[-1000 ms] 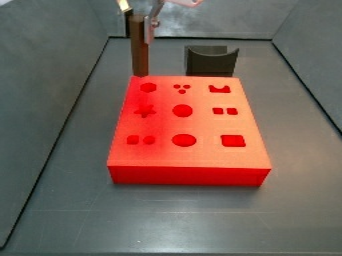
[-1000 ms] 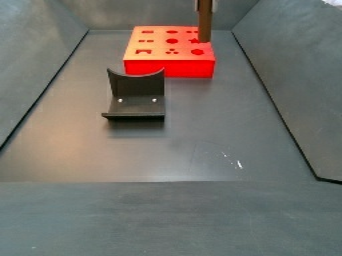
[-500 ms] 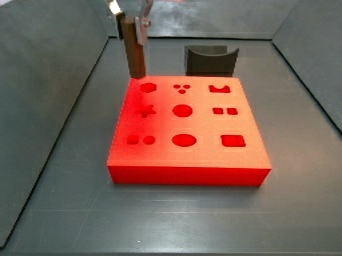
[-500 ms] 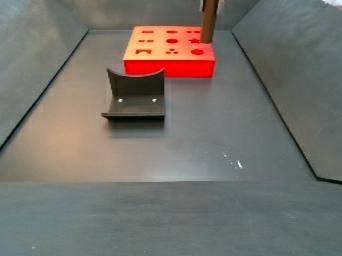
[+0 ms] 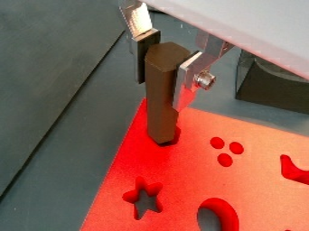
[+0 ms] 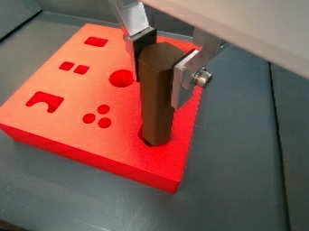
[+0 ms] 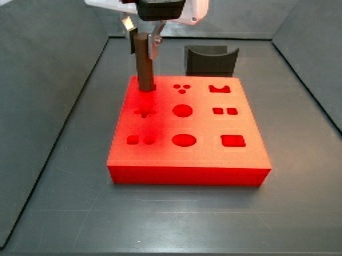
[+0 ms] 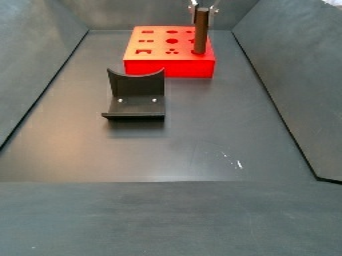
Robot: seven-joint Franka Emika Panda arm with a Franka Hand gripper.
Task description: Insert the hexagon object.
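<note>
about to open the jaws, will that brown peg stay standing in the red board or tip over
Probably tips over: the hexagon object, held upright by the gripper, has its lower end at the edge of a hole, not in it, of the red board. Tall and slim, it could lean if let go. It looks stiff, like wood.

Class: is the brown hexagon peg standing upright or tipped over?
Upright: the hexagon peg stands vertical, its lower end on the red board, held by the gripper.
</note>
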